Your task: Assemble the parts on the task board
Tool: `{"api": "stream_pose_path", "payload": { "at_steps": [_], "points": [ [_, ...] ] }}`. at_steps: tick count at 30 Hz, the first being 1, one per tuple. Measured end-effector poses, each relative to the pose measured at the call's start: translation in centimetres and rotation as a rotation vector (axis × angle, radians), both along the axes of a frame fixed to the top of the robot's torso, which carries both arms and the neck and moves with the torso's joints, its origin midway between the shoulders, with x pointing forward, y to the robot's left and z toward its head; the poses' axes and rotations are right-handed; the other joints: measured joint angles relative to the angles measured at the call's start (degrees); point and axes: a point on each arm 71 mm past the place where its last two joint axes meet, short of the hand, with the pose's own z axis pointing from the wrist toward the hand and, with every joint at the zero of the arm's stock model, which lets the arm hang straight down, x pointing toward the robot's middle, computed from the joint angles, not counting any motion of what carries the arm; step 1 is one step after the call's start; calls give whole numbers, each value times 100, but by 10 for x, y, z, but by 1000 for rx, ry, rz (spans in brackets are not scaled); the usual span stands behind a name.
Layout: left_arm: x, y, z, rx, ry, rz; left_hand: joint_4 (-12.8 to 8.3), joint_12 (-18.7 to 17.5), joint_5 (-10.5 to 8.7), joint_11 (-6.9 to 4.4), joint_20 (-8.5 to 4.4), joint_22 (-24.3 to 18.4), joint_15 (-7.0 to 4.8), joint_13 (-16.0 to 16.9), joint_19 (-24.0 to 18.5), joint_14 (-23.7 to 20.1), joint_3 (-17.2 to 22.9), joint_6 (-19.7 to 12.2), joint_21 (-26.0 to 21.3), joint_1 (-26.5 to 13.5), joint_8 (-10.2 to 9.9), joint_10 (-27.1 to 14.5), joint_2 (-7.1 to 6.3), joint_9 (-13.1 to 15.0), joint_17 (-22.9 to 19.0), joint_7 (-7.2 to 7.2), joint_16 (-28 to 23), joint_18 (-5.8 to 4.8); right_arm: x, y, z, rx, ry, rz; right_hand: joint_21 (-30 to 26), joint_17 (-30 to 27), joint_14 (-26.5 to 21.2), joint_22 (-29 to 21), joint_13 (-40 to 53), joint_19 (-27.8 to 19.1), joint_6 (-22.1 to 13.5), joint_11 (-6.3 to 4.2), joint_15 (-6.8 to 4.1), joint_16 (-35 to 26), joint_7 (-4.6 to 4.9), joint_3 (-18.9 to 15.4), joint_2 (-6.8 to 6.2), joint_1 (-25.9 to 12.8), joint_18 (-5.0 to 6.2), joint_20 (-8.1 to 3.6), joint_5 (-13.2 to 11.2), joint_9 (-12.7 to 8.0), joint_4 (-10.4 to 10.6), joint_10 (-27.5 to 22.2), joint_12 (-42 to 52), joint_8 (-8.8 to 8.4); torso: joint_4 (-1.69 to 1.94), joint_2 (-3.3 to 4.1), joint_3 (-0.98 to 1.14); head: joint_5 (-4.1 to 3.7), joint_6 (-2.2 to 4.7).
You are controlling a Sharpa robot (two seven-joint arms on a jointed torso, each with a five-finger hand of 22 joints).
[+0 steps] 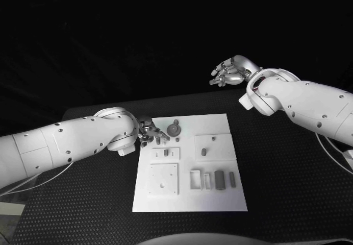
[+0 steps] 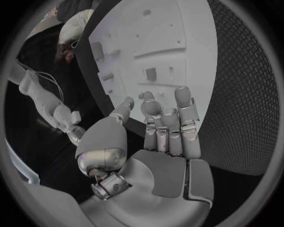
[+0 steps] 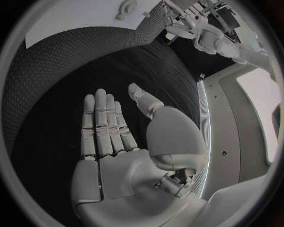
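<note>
The white task board [image 1: 221, 196] lies in the middle of the black table. A round grey part [image 1: 174, 129] sits near its far left corner. Two small parts [image 1: 204, 151] stand in raised blocks further in. Several oblong grey parts [image 1: 219, 179] lie in a row in the near right part, beside a square plate [image 1: 163, 178]. My left hand [image 1: 151, 131] hovers at the board's far left edge, just left of the round part, with nothing in it. The left wrist view shows this left hand [image 2: 160, 137] with fingers stretched over the board [image 2: 160, 42]. My right hand [image 1: 231, 71] is raised far behind the board, palm [image 3: 118, 142] flat and empty.
Black matting [image 1: 294, 194] surrounds the board on all sides, with wide room to the right. The right wrist view shows the board's far edge [image 3: 77, 19], the round part [image 3: 127, 8] and my left arm [image 3: 204, 30] beyond.
</note>
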Motion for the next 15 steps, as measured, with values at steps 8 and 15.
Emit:
{"api": "stream_pose_path", "payload": {
  "at_steps": [8, 15],
  "points": [
    [9, 23, 20, -93, -69, 93, -379, -924, 133, 364, 256, -475, 364, -476, -505, -412, 247, -633, -703, 455, -440, -468, -106, -349, -518, 372, -943, -1, 3, -8, -1, 10, 6, -20, 0, 6, 0, 0, -7, 0, 0, 0, 0, -21, 0, 0, 0, 0, -1, 0, 0, -3, 0, 0, 22, 0, 13, -3, -14, -8, 77],
    [15, 36, 26, -149, -109, 147, -613, -2215, 189, 615, 676, -1203, 866, -1144, -965, -734, 436, -806, -1549, 694, -580, -799, -105, -628, -1019, 635, -2123, 0, 4, -13, -3, 16, 11, -34, 0, 12, 0, 0, -14, 0, 1, 0, 0, -21, -1, 0, 5, -5, -1, 0, 0, -3, 0, 0, 22, 0, 10, 2, -17, -16, 146]
  ]
}}
